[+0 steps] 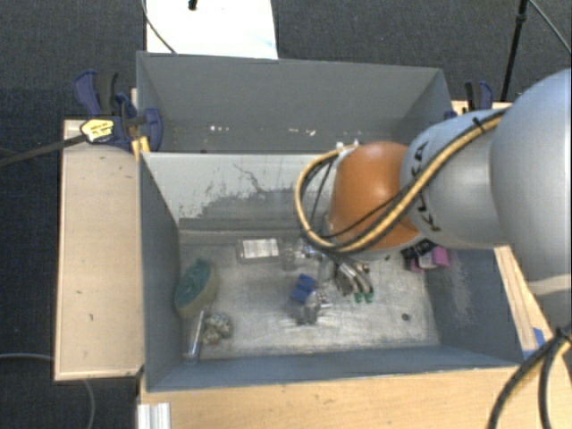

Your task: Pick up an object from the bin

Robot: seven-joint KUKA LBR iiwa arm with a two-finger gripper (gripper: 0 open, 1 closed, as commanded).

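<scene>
**Claw low over the middle of the bin floor, blue block just beside it**

The bin (163, 239) gave me steep grey walls on all sides and a flat floor below. Taking the floor as a clock face, the widest bare stretch lay at 5 o'clock, broken by one small dark speck (405, 315). The strip along the back wall at 12 o'clock held some clear, shiny things.

The edges were busier. A green round pad (195, 284) sat at 9 o'clock against the foot of the left wall. A metal rod (194, 333) lay in the 8 o'clock corner with a crumpled lump (217, 327) just beside it. A silver packet (259, 250) lay at 11 o'clock. At 3 o'clock a purple and black thing (425, 256) lay near the right wall, partly under my arm.

My claw (326, 278) hung low near the centre, beneath my orange cover (371, 190) and looped cables (306, 199). I could not tell whether it was open or closed, or whether it held anything. A small blue block (304, 286) lay just beside it toward 9 o'clock. A grey piece (308, 312) lay toward 6 o'clock of that block, and a green-tipped piece (361, 296) lay near the claw toward 4 o'clock.
</scene>
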